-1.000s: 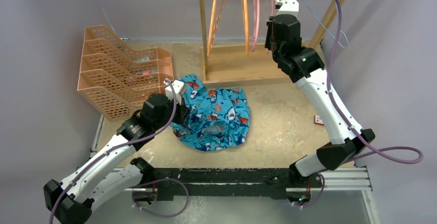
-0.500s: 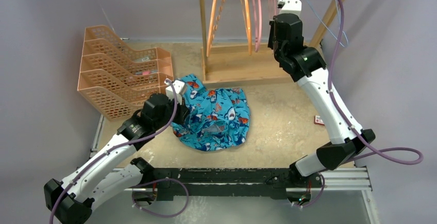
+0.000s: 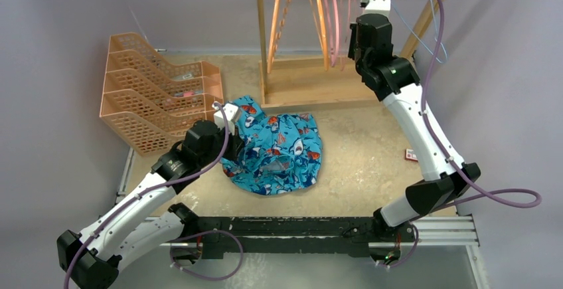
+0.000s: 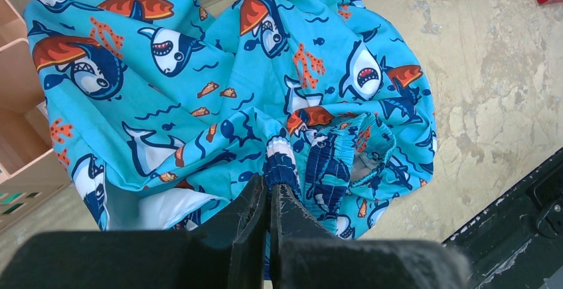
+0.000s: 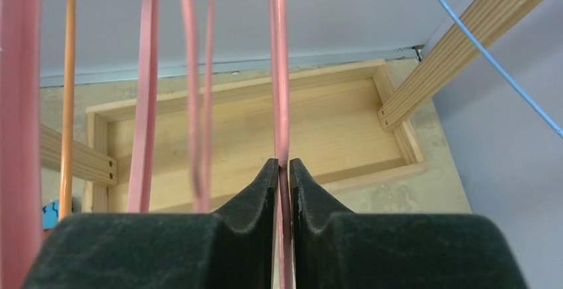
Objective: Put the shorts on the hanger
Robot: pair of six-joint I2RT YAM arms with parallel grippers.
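Right tool (image 5: pixel 283 165) clamps the pink hanger (image 5: pixel 279 70); left tool (image 4: pixel 269 187) pinches the shorts (image 4: pixel 199 90).

Plain lilac-grey walls (image 3: pixel 66 10) enclose a mottled, sand-coloured tabletop (image 3: pixel 365 143). A wooden rack's boxed base (image 5: pixel 232 136) lies beneath the right gripper (image 5: pixel 283 165), and peach stacked trays (image 3: pixel 143 96) stand just left of the left gripper (image 4: pixel 269 188).
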